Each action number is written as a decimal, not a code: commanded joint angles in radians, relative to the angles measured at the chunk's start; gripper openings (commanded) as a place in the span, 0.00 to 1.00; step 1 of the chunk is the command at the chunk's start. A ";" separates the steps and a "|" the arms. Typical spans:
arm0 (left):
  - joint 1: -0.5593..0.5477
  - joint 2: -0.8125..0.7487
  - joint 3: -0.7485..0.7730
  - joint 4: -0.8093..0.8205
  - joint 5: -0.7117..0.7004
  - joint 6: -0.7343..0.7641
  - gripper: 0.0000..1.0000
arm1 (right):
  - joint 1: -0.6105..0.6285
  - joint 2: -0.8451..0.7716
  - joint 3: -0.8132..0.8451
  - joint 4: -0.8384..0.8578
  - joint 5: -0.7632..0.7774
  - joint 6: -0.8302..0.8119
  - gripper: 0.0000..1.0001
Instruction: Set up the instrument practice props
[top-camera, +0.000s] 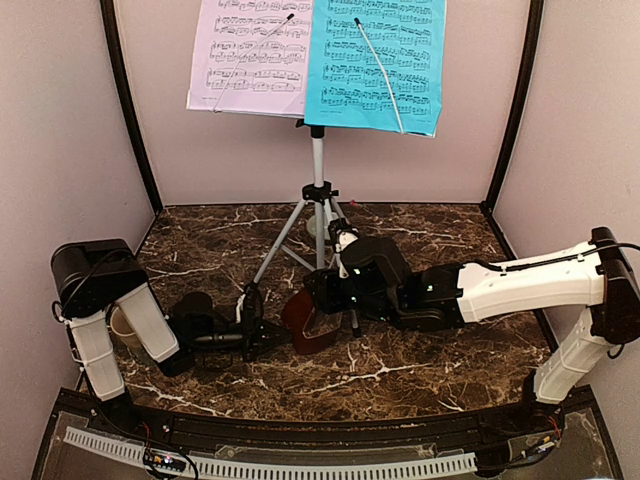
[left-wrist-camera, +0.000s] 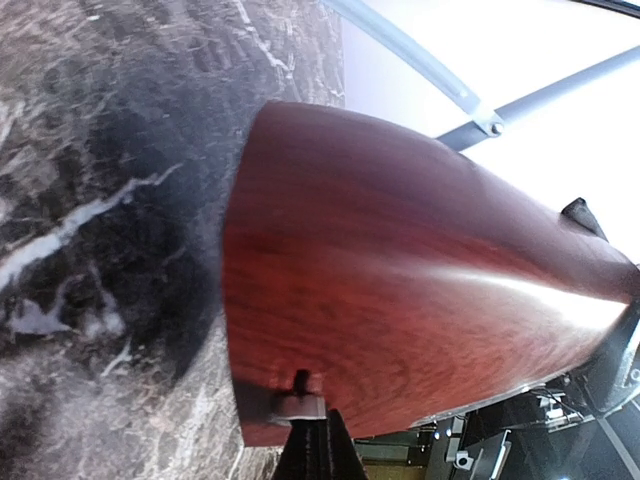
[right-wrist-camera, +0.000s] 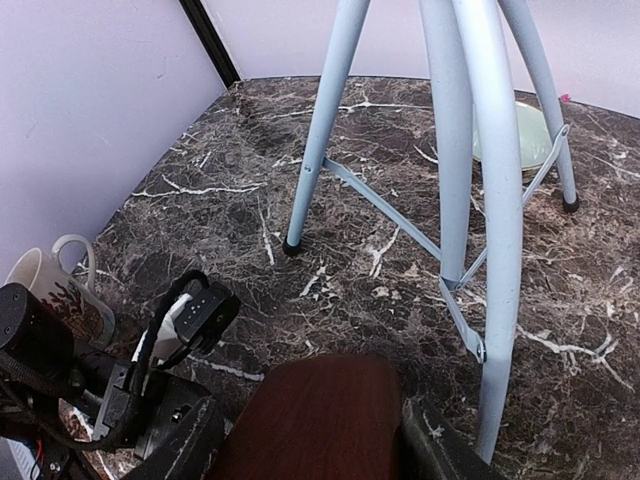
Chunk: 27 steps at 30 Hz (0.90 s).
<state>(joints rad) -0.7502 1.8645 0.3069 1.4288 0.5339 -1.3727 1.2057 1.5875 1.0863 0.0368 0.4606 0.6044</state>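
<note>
The silver tripod music stand (top-camera: 317, 165) stands at the back centre. It carries a lilac sheet (top-camera: 250, 55) on the left and a bright-blue sheet (top-camera: 375, 60) on the right. The dark-brown wooden metronome (top-camera: 305, 318) lies tilted just in front of the stand's legs (right-wrist-camera: 470, 150). My right gripper (top-camera: 320, 303) is shut on it, with the wood (right-wrist-camera: 320, 420) filling the space between its fingers (right-wrist-camera: 440, 450). My left gripper (left-wrist-camera: 308, 445) is shut. Its tips rest at a small metal winding key on the metronome's left side (left-wrist-camera: 400, 270).
A cream mug (top-camera: 124, 325) sits at the far left behind my left arm, and shows in the right wrist view (right-wrist-camera: 50, 285). A pale-green bowl (right-wrist-camera: 515, 135) lies behind the tripod legs. Walls close in the dark marble table (top-camera: 420, 235) on three sides.
</note>
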 joint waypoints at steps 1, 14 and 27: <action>0.003 -0.036 0.007 0.076 -0.007 0.032 0.00 | 0.020 -0.013 0.055 0.093 0.010 0.012 0.00; 0.003 -0.548 0.134 -0.911 -0.183 0.807 0.55 | 0.001 -0.018 0.055 0.035 -0.023 0.027 0.00; -0.096 -0.697 0.047 -0.980 -0.298 1.263 0.70 | -0.059 -0.101 -0.029 0.127 -0.251 -0.023 0.00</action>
<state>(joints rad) -0.7944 1.1885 0.3725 0.4686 0.3073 -0.2749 1.1622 1.5482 1.0443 0.0074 0.2829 0.5865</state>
